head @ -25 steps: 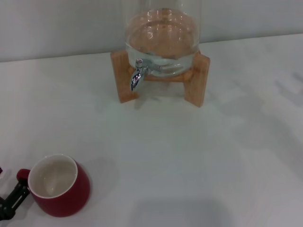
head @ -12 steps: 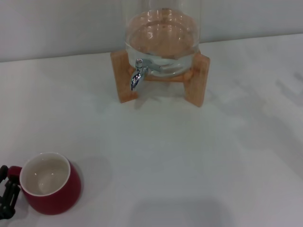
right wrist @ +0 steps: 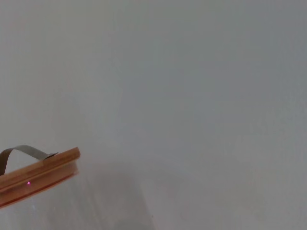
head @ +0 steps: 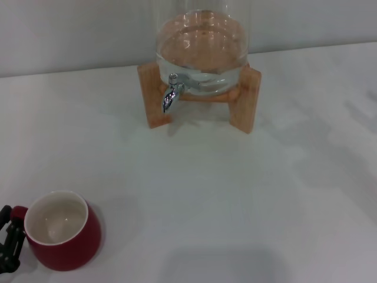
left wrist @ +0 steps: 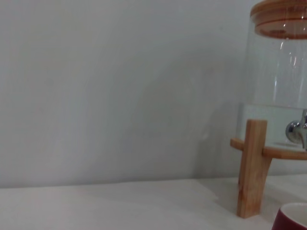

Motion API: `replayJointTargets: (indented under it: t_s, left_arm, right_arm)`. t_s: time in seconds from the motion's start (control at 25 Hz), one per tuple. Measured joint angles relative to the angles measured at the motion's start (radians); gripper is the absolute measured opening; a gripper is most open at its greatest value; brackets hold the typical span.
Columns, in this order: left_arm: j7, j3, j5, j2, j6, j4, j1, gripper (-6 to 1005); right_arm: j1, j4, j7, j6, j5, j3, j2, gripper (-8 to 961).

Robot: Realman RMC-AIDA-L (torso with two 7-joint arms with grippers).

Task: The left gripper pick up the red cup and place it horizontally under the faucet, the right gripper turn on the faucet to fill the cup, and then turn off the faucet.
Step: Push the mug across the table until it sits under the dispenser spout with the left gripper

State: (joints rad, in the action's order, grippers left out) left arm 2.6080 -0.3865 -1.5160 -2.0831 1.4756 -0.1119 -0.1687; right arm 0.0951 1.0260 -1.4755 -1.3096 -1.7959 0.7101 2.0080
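The red cup (head: 62,230) is on the white table at the near left, mouth up, showing its white inside. Its small handle (head: 17,212) points left. My left gripper (head: 9,239) is at the picture's left edge, closed around that handle. The cup's rim also shows in the left wrist view (left wrist: 292,218). The chrome faucet (head: 171,94) hangs from the glass jar (head: 202,47) at the far middle, well away from the cup. The faucet also shows in the left wrist view (left wrist: 298,132). My right gripper is out of view.
The jar holds water and rests on a wooden stand (head: 244,100) near the back wall. The right wrist view shows only the jar's wooden lid (right wrist: 38,175) and the wall. The white table (head: 235,194) stretches between cup and stand.
Over the last second the cup and left gripper shifted left together and the cup came more upright. In the last half second almost nothing moved.
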Motion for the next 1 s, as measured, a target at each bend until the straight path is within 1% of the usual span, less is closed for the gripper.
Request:
replayJointTargets:
  t_s: [0.32, 0.36, 0.48, 0.56, 0.84, 1.0]
  left_arm:
    - [-0.034, 0.0, -0.004, 0.002, 0.017, -0.008, -0.012, 206]
    - [-0.056, 0.002, -0.005, 0.003, 0.017, -0.013, -0.023, 205]
    - [-0.067, 0.002, -0.005, 0.004, 0.017, -0.019, -0.032, 206]
    - [-0.115, 0.001, -0.005, 0.005, 0.012, -0.045, -0.05, 206]
    - [-0.173, 0.001, -0.001, 0.005, -0.001, -0.06, -0.084, 205]
    - [-0.234, 0.0, 0.002, 0.005, -0.024, -0.078, -0.119, 205]
  right_arm:
    - [0.0, -0.001, 0.0, -0.009, 0.0, 0.0, 0.0, 781]
    - [0.0, -0.002, 0.0, -0.012, 0.0, 0.0, 0.0, 781]
    - [-0.001, -0.004, 0.0, -0.018, 0.0, -0.001, 0.0, 781]
    - [-0.004, -0.008, 0.0, -0.026, 0.0, -0.003, 0.0, 781]
    - [-0.007, -0.026, -0.002, -0.039, 0.0, -0.011, 0.0, 780]
    - [-0.006, -0.029, -0.007, -0.05, 0.0, -0.011, 0.0, 780]
